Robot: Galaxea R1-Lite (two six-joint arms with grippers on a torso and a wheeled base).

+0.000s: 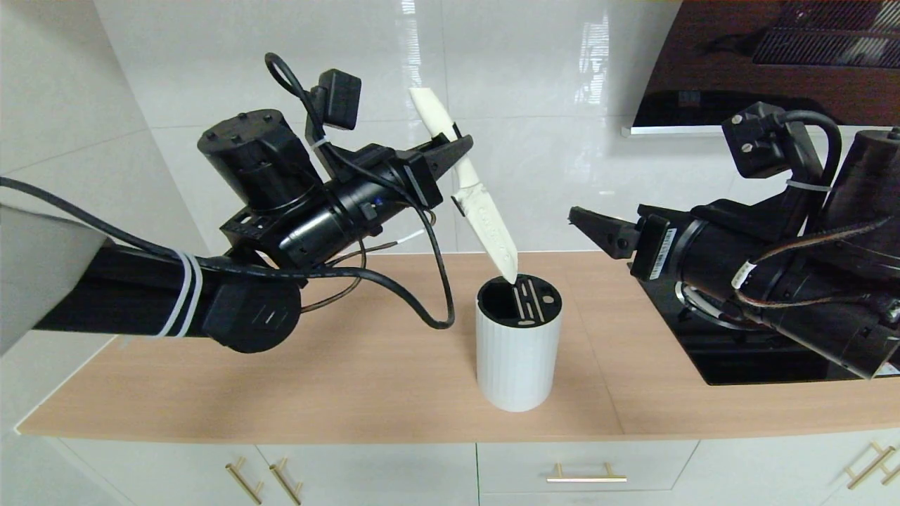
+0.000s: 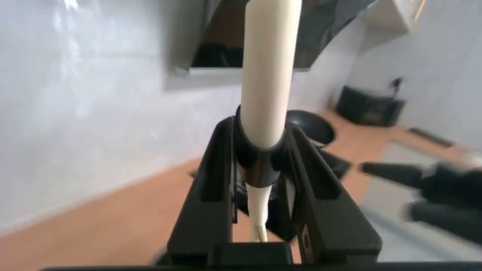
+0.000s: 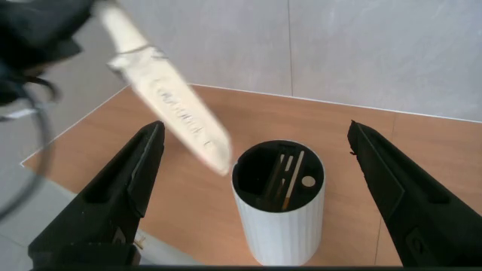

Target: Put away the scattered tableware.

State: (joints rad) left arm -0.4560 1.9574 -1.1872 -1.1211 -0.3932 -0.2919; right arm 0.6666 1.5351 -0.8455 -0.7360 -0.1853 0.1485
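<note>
Above centre, my left gripper (image 1: 450, 151) is clamping the knife (image 1: 485, 225); its tilted tip is sitting at the rim of the holder (image 1: 519, 351), risking a snag toppling it; my right gripper (image 1: 587, 223) is hanging spread.

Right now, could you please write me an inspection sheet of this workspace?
Surface: wooden countertop, with the white holder standing upright on it.
Job's things: white knife, tilted, its tip at the white holder's rim; I cannot tell whether the tip is inside.
Clutter: nothing seen.
Grippers: left gripper shut on the knife's handle; right gripper open and empty, beside the holder.
Cables: black cable loops down from the left arm, to the left of the holder.
Surroundings: tiled wall, range hood, black cooktop on the right, drawers below.
</note>
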